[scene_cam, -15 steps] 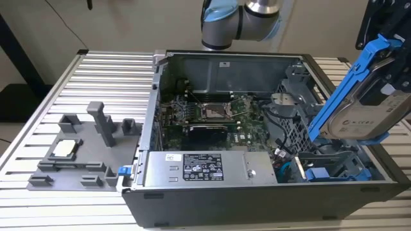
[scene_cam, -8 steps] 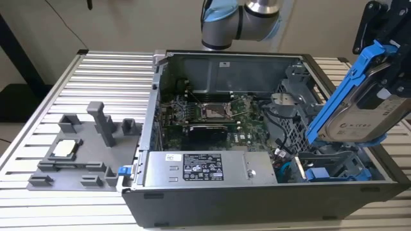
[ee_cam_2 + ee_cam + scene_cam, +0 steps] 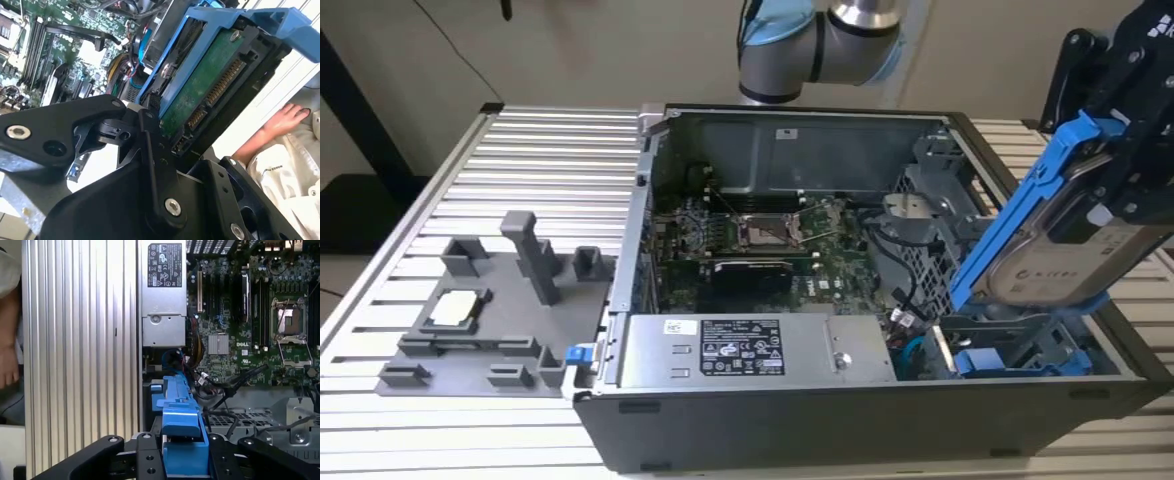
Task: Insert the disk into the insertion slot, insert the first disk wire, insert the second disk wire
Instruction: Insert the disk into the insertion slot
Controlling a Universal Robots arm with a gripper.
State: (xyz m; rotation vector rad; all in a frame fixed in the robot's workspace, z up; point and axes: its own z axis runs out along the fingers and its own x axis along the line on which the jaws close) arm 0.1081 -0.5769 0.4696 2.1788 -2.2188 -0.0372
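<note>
The disk (image 3: 1047,265), a silver drive in a bright blue carrier frame, hangs tilted at the exterior view's right, its lower end just above the insertion slot (image 3: 1014,345) in the grey drive cage at the case's front right corner. My black gripper (image 3: 1107,170) is shut on the disk's upper part. The second wrist view has the disk's green circuit board and connector (image 3: 200,85) between the gripper (image 3: 195,110) fingers. In the first wrist view the blue carrier (image 3: 182,420) runs out from the gripper (image 3: 182,460) toward the dark bay below the power supply. A blue cable (image 3: 172,359) lies by that bay.
The open computer case holds a grey power-supply box (image 3: 734,350) at the front and the motherboard (image 3: 761,235) behind it. A grey fixture tray (image 3: 480,310) sits on the slatted table at the exterior view's left. A person's bare foot rests beside the table.
</note>
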